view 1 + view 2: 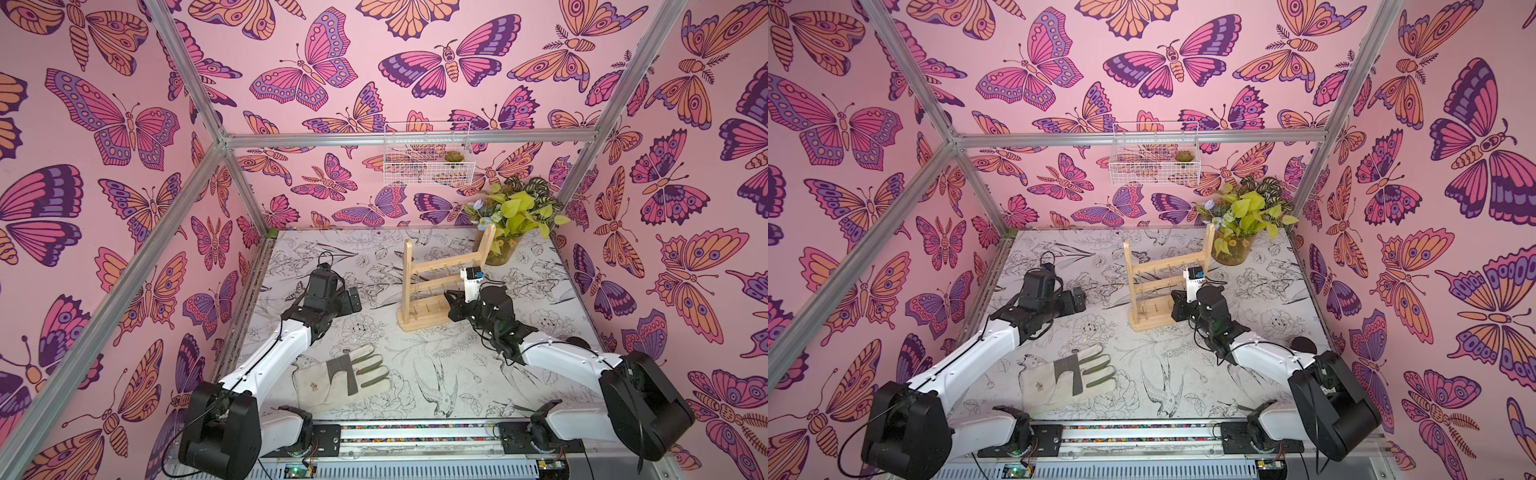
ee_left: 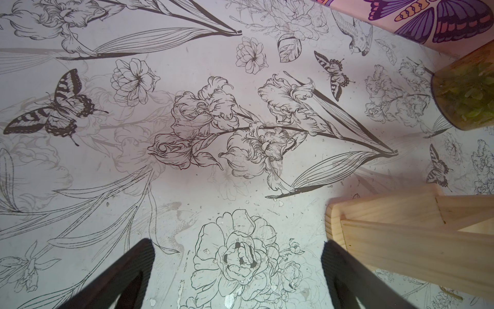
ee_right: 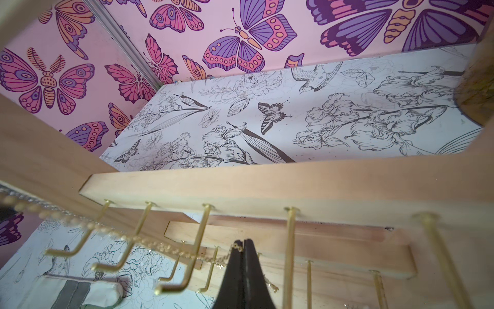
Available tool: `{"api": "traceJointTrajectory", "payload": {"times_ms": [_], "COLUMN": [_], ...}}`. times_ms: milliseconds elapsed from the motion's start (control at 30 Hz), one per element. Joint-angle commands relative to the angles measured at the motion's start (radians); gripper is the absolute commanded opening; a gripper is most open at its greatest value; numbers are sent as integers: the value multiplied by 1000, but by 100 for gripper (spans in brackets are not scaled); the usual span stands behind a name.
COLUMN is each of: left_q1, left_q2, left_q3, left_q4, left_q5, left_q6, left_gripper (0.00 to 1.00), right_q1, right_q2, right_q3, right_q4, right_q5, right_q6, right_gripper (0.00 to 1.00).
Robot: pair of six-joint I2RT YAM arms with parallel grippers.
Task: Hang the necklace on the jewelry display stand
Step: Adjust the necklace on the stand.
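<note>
In both top views the pale-wood, ladder-like jewelry display stand point(image 1: 424, 322) point(image 1: 1150, 324) stands upright mid-bench point(image 1: 478, 374). In the left wrist view the left hand point(image 2: 238, 244) is spread wide beside the stand's base. In the right wrist view the right hand point(image 3: 243, 244) pinches the gold beaded necklace point(image 3: 160, 244) beneath gold hooks point(image 3: 199, 240).

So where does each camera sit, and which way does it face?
Both top views: high above the arm bases, looking down across the table; both arms and the jewelry display stand show.
Left wrist: on the left arm, facing down at the table; the open left claw frames it.
Right wrist: on the right arm, facing through the stand's hooks; the shut right claw pinches the necklace.
Shared: both wrist views catch the stand.
</note>
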Motion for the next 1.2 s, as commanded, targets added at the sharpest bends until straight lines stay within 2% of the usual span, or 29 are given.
{"api": "traceJointTrajectory", "payload": {"times_ms": [0, 200, 433, 633, 800, 967, 1000, 1067, 1167], "left_q1": [-2, -2, -2, -2, -2, 2, 4, 22, 52], "left_q2": [6, 3, 6, 14, 55, 55, 55, 61, 64], "left_q3": [10, 9, 12, 29, 42, 57, 64, 75, 79], "left_q4": [10, 10, 9, 9, 7, 4, -1, -8, -8], "left_q5": [18, 22, 26, 35, 27, 10, 2, -19, -101], "left_q6": [-12, -13, -16, -12, -8, 8, 13, 18, 58], "left_gripper": [100, 100, 100, 100, 100, 100, 100, 100, 100], "right_q1": [5, 4, 5, 3, -18, -103, -134, -190, -268], "right_q2": [-30, -34, -63, -109, -179, -221, -227, -250, -311], "right_q3": [3, 7, 2, -8, -9, 10, 16, 30, 34], "right_q4": [-17, -41, -80, -181, -331, -515, -554, -627, -687], "right_q5": [-4, -3, 4, 15, 13, -35, -58, -61, 39], "right_q6": [-16, -15, -24, -32, -44, -50, -48, -50, -51], "right_gripper": [1, 12, 16, 28, 48, 68, 98, 99, 99]}}
